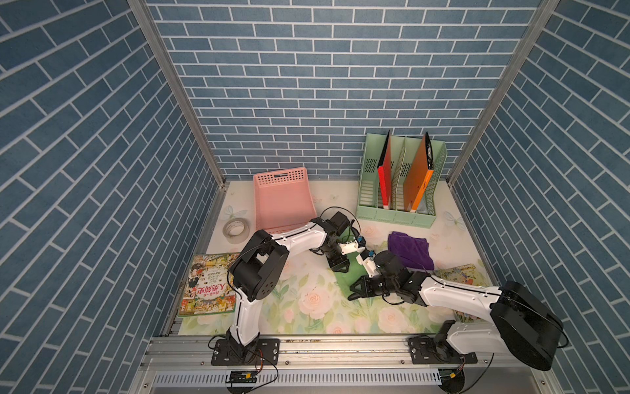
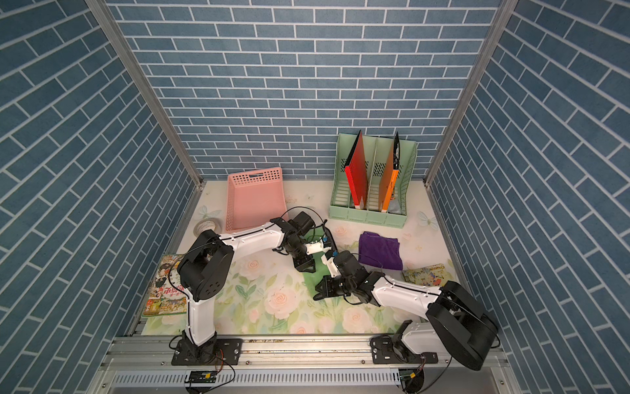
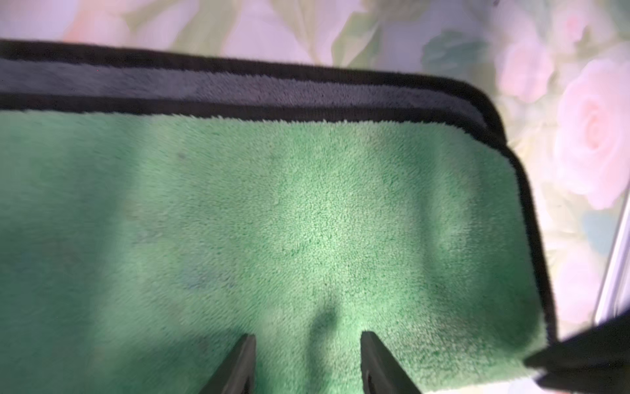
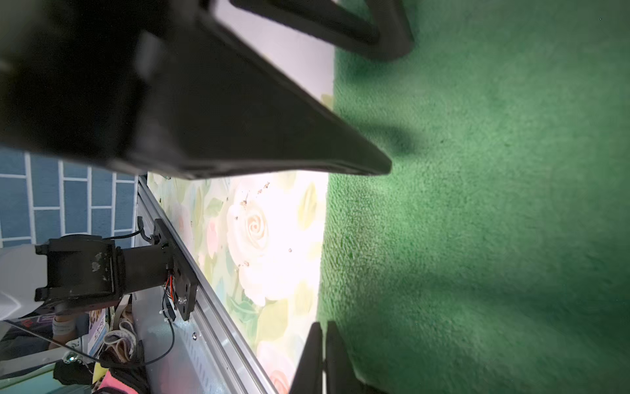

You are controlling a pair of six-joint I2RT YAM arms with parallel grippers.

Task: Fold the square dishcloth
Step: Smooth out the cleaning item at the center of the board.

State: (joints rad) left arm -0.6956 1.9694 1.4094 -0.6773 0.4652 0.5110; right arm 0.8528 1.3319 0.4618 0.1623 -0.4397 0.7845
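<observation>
Green dishcloth (image 1: 345,285) lies flat near table centre in a top view, mostly hidden under the two wrists. A purple cloth (image 1: 409,250) is at its 2 o'clock and a pink basket (image 1: 279,175) at its 11. In the left wrist view the dishcloth (image 3: 306,221) shows green pile on top, with a grey, black-hemmed layer showing past one edge. Judged already folded once, layers slightly offset. Left gripper (image 3: 308,341) hangs low over the cloth, jaws partly apart, nothing between them. Right gripper (image 4: 322,327) sits at the cloth's 7 o'clock edge, jaws closed together; whether fabric is caught between them cannot be told. Step in hand, as judged: pinch for the second fold. To do it well, confirm both layers are in the right pinch before lifting. Left should take the same edge, well apart from the right, so the edge lifts level. Carry it low across to the opposite hem and line up the black borders. Risk: grabbing only the top layer would undo the first fold.
</observation>
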